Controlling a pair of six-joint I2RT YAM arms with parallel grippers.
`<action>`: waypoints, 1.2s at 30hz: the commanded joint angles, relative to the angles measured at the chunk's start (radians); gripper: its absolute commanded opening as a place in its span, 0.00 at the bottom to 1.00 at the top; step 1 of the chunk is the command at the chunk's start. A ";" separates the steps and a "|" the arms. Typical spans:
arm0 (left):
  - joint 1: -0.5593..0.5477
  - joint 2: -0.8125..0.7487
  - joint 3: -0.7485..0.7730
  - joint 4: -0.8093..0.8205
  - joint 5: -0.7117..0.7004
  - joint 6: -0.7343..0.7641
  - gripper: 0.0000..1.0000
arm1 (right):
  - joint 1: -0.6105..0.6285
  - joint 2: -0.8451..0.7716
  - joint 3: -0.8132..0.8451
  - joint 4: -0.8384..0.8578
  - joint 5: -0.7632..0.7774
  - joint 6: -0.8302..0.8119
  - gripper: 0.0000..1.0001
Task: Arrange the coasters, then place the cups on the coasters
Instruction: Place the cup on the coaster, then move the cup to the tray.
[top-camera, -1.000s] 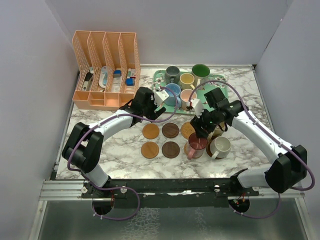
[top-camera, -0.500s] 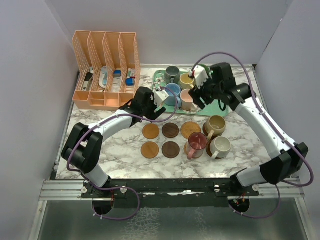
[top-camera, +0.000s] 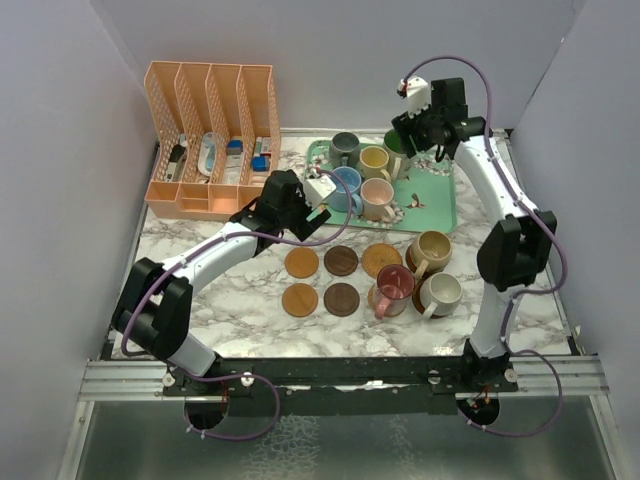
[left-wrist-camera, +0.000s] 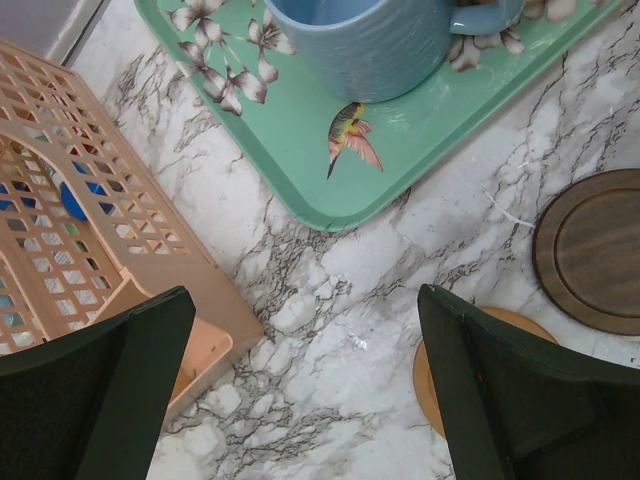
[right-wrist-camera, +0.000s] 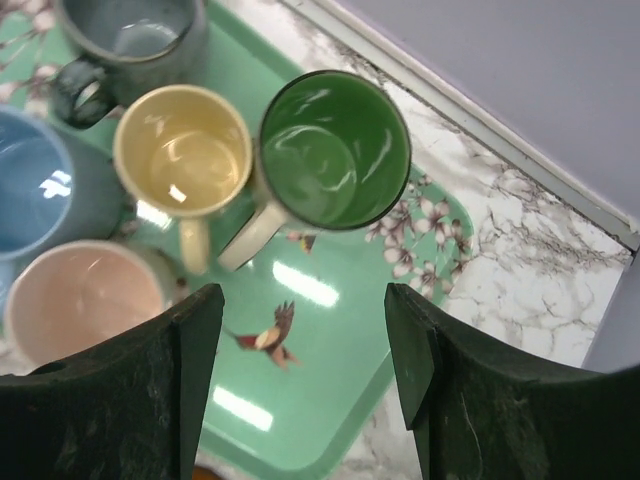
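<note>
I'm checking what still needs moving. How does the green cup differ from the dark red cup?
The green cup stands on the teal tray among other cups, while the dark red cup stands off the tray on a coaster, nearer the arms' bases. The right pincer hangs open over the green cup; nothing hovers over the dark red cup. Both are upright and have handles.

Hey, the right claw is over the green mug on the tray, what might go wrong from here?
The green mug stands close beside the yellow mug, so the right claw may knock the yellow one on its way down. The left claw hangs open just off the tray corner near the blue mug and might nudge the tray.
</note>
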 joint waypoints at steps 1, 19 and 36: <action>0.001 -0.035 -0.015 0.015 0.036 0.004 0.99 | -0.052 0.148 0.159 0.024 0.032 0.077 0.66; 0.001 -0.040 -0.015 0.015 0.055 -0.001 0.99 | -0.110 0.481 0.420 0.011 0.069 0.145 0.62; 0.000 -0.019 -0.004 0.017 0.070 0.000 0.99 | -0.110 0.462 0.388 -0.161 0.060 0.173 0.45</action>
